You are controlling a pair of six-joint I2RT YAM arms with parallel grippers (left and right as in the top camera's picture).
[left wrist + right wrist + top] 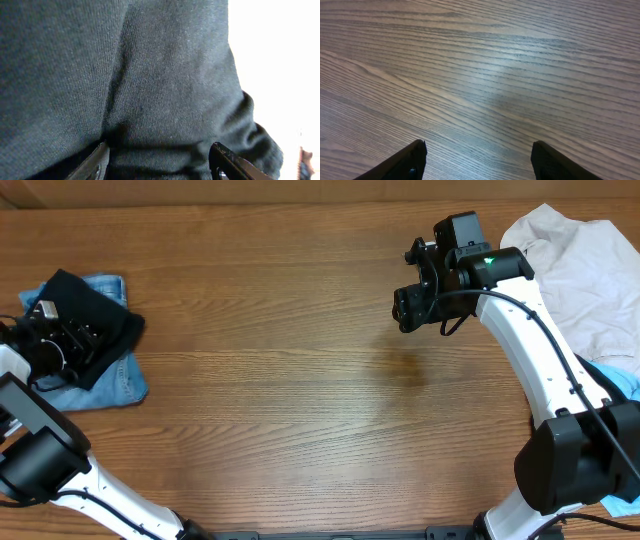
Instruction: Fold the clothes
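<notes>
A black garment (100,318) lies folded on top of folded blue denim (125,380) at the far left of the table. My left gripper (82,338) sits low over the black garment. In the left wrist view the dark knit (150,75) fills the frame, and the jaws (157,157) stand wide apart against it, open. My right gripper (408,308) hovers over bare wood right of the centre. It is open and empty, with only the table (480,60) between its fingers (477,152).
A crumpled white garment (590,270) lies at the back right corner. A light blue cloth (622,385) shows at the right edge beside the right arm's base. The wooden tabletop (300,380) spans the middle.
</notes>
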